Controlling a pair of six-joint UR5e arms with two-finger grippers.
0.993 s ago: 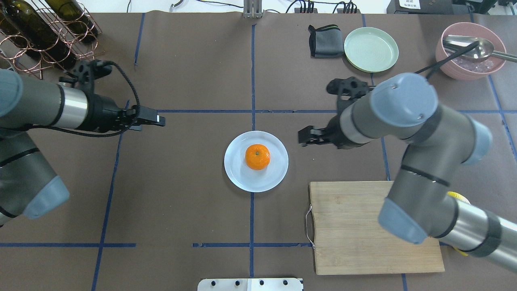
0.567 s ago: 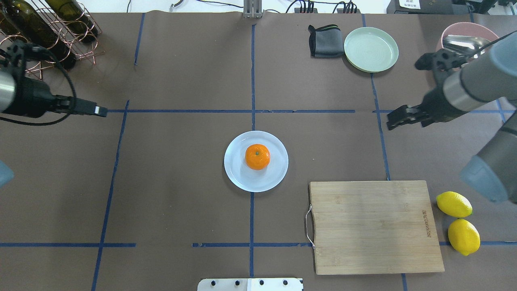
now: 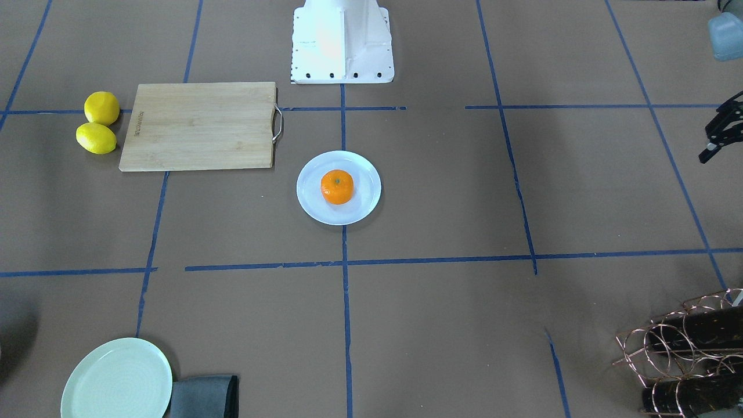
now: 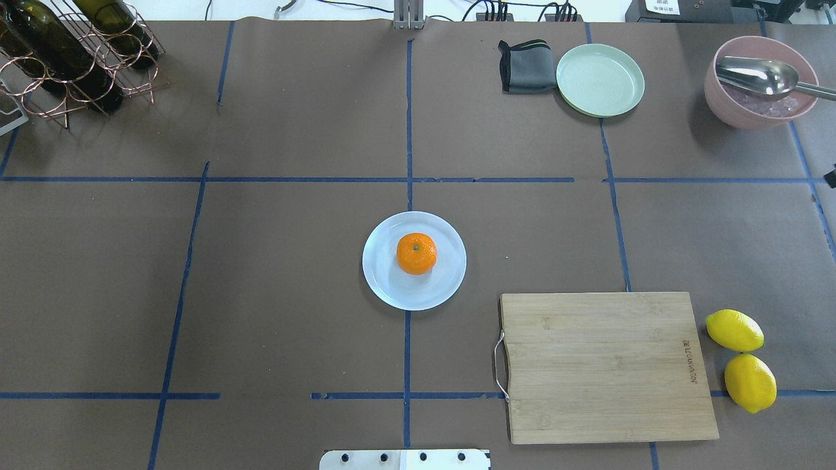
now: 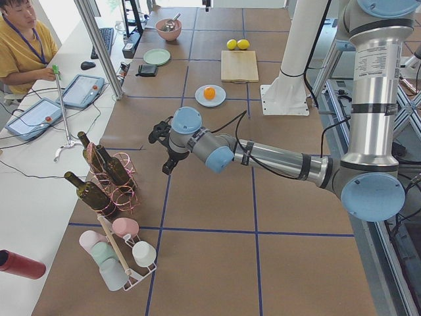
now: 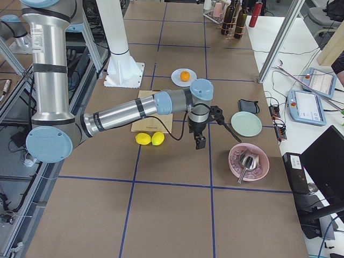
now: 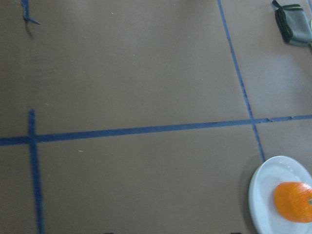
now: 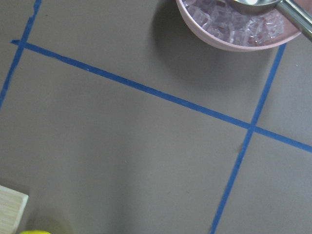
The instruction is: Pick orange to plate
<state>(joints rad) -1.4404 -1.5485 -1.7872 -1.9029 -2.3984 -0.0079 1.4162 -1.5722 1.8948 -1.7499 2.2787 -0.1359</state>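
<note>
The orange (image 4: pixel 417 253) rests stem-up just right of centre on the pale blue-white plate (image 4: pixel 392 287) at the middle of the table, nothing touching it. It also shows in the front-facing view as the orange (image 3: pixel 337 186) on the plate (image 3: pixel 363 200). My left gripper (image 3: pixel 709 148) hangs far off at the table's left side, cut by the frame edge; I cannot tell its jaws. My right gripper (image 6: pixel 200 143) hovers near the pink bowl, far from the plate, holding nothing; it is seen only from the side, so I cannot tell whether its jaws are open.
A wooden cutting board (image 4: pixel 601 365) lies right of the plate, two lemons (image 4: pixel 735 331) beside it. At the back right are a green plate (image 4: pixel 599 79), a grey cloth (image 4: pixel 522 66) and a pink bowl (image 4: pixel 761 104) with ice and a spoon. A wine rack (image 4: pixel 65 59) stands back left.
Both arms have pulled outward from the middle and left the overhead view, uncovering the two lemons. The orange and its plate have not moved.
</note>
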